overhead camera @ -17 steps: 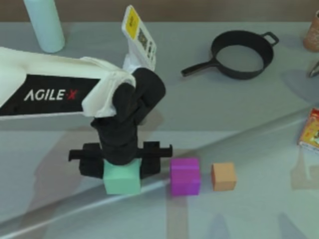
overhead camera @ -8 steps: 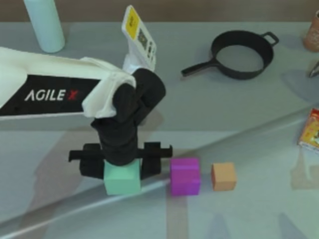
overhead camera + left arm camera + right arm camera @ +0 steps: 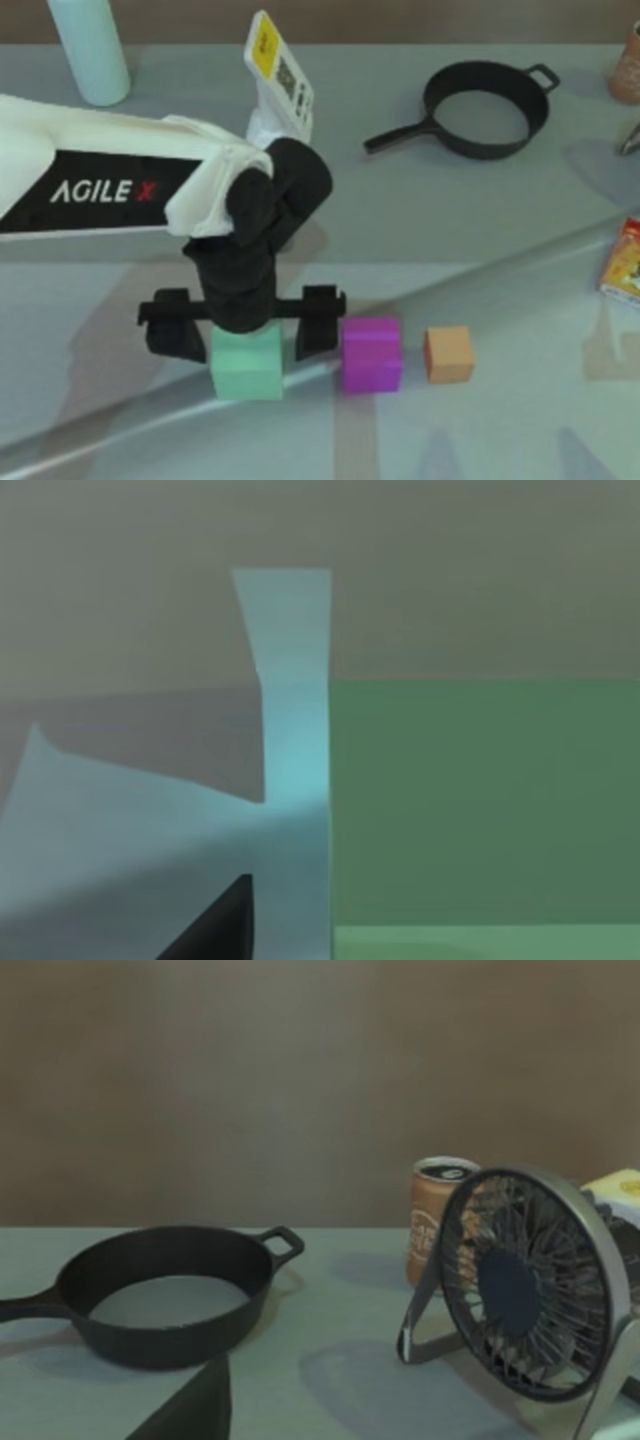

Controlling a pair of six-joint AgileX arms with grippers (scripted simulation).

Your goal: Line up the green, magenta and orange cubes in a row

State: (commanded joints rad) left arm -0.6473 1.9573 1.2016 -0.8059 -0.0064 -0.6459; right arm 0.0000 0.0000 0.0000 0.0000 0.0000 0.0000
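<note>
Large mint-green cube (image 3: 246, 363), matte, plain-faced.

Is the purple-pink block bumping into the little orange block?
Apart. In the top view, a strip of bare table shows between the mid-sized matte magenta cube and the small light orange cube.

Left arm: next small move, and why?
Probably lift the left end effector straight up and clear. Its fingers stand open on either side of the green cube, which sits on the table in a row with the magenta cube and orange cube. The right arm is out of the top view.
</note>
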